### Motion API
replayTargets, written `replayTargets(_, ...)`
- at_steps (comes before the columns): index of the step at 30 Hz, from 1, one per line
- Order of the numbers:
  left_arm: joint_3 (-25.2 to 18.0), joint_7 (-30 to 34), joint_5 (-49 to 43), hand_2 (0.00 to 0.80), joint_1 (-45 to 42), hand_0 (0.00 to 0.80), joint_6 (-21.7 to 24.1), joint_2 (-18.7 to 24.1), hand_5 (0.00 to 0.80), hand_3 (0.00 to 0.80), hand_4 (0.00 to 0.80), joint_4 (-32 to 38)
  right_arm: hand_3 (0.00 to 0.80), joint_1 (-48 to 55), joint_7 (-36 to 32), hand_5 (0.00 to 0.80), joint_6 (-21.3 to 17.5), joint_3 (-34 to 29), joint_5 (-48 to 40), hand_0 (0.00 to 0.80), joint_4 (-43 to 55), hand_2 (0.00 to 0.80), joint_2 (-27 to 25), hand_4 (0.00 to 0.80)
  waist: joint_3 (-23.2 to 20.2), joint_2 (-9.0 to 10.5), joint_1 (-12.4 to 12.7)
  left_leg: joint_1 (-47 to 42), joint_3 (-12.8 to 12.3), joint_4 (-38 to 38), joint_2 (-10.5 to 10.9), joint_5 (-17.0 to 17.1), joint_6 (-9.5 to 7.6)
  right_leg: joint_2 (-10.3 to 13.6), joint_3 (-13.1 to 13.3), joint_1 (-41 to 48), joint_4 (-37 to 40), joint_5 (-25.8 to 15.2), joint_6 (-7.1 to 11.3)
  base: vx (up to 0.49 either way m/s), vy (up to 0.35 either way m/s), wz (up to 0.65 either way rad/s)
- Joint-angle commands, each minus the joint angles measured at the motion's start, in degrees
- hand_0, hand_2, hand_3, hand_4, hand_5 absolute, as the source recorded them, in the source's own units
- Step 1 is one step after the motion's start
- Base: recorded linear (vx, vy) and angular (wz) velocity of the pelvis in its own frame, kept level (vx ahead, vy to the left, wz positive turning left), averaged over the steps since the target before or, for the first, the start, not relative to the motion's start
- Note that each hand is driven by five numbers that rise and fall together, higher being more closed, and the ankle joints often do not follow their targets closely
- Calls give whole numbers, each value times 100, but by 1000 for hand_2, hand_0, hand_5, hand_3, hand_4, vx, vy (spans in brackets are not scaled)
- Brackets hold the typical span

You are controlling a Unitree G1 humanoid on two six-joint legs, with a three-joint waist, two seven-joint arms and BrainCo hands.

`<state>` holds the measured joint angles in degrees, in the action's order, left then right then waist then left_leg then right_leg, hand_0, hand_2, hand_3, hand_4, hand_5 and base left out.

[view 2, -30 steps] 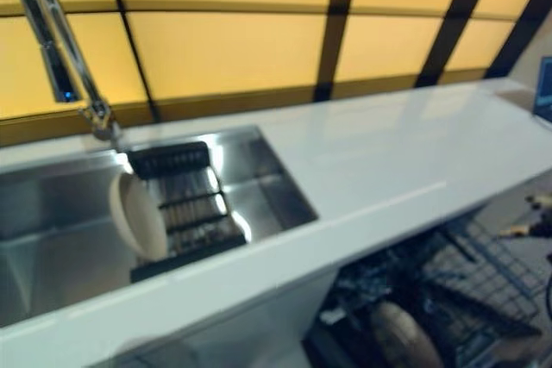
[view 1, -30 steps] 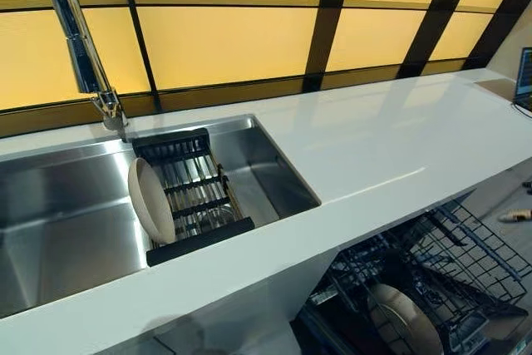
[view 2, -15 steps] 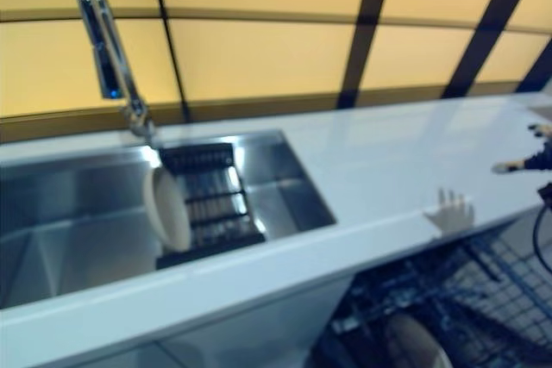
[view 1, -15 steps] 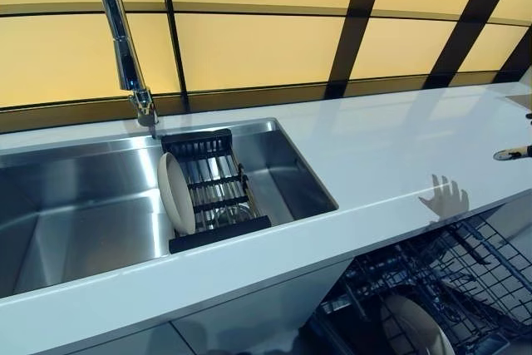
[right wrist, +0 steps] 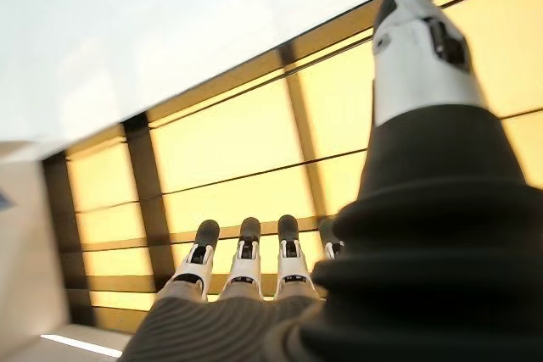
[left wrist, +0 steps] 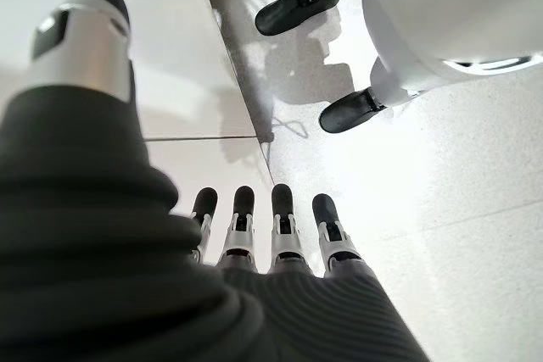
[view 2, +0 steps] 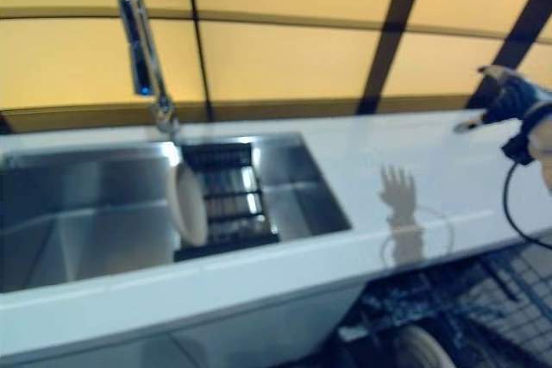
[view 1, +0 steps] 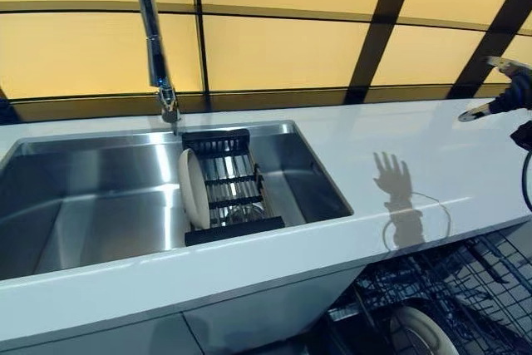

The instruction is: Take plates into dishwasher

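Note:
A cream plate (view 1: pixel 194 188) stands on edge in a black and steel drying rack (view 1: pixel 230 197) inside the steel sink (view 1: pixel 83 205). Another pale plate (view 1: pixel 426 332) stands in the dark wire rack of the open dishwasher (view 1: pixel 465 288) under the counter at the lower right. My right hand (view 1: pixel 505 93) is raised over the right end of the white counter (view 1: pixel 432 155), open and empty; its straight fingers (right wrist: pixel 244 260) show in the right wrist view. My left hand (left wrist: pixel 263 235) shows only in its wrist view, open and empty, pointing at the floor.
A tall chrome tap (view 1: pixel 155 35) rises behind the sink. Yellow panels with dark frames (view 1: pixel 283 39) line the wall behind the counter. White cabinet fronts (view 1: pixel 249 322) sit under the sink.
The camera has turned left, so the sink sits further right in the picture. My right hand has risen from counter height to above the counter's right end.

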<state>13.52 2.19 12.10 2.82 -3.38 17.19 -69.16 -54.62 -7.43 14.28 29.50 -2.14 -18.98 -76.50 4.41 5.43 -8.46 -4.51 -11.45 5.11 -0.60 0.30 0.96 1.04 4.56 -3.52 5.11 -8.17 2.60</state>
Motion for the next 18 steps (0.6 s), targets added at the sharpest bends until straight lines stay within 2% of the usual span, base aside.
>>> replayTargets(1, 175, -56, 78, 0, 117, 0, 37, 238, 0, 0, 0, -127, 0, -808, 11, 0, -501, 295, 453, 0, -156, 0, 216, 0, -50, 288, 290, 126, 587, -11, 11, -72, -6, 117, -3, 222, -11, 51, 512, 0, 7, 25)
replayTargets(4, 165, -77, 121, 0, 135, 0, 45, 224, 0, 0, 0, -119, 0, -1038, -54, 0, -884, 611, 701, 0, -121, 0, 302, 0, -21, 286, 353, 162, 642, -11, 34, -59, -3, 143, -72, 218, -11, 58, 512, -8, 7, 13)
replayTargets(6, 159, -81, 184, 0, 154, 0, 48, 225, 0, 0, 0, -104, 0, -1402, -65, 0, -1215, 1107, 1096, 0, -31, 0, 373, 0, 15, 294, 450, 210, 699, -11, 50, -41, 4, 185, -175, 223, -11, 69, 515, -12, 7, 14)
replayTargets(10, 130, -60, 314, 0, 193, 0, 3, 218, 0, 0, 0, -89, 0, -1792, -139, 0, -1679, 1684, 1625, 0, 129, 0, 415, 0, 57, 307, 541, 271, 777, -11, 73, -17, 12, 227, -277, 214, -11, 64, 521, -5, 1, 19)
replayTargets(18, 59, -92, 441, 0, 146, 0, 61, 238, 0, 0, 0, -81, 0, -1947, 276, 0, -2296, 2106, 2584, 0, 353, 0, 449, 0, 180, 329, 737, 410, 910, -11, 71, 59, 22, 249, -465, 176, -11, 66, 530, -7, -24, 13)
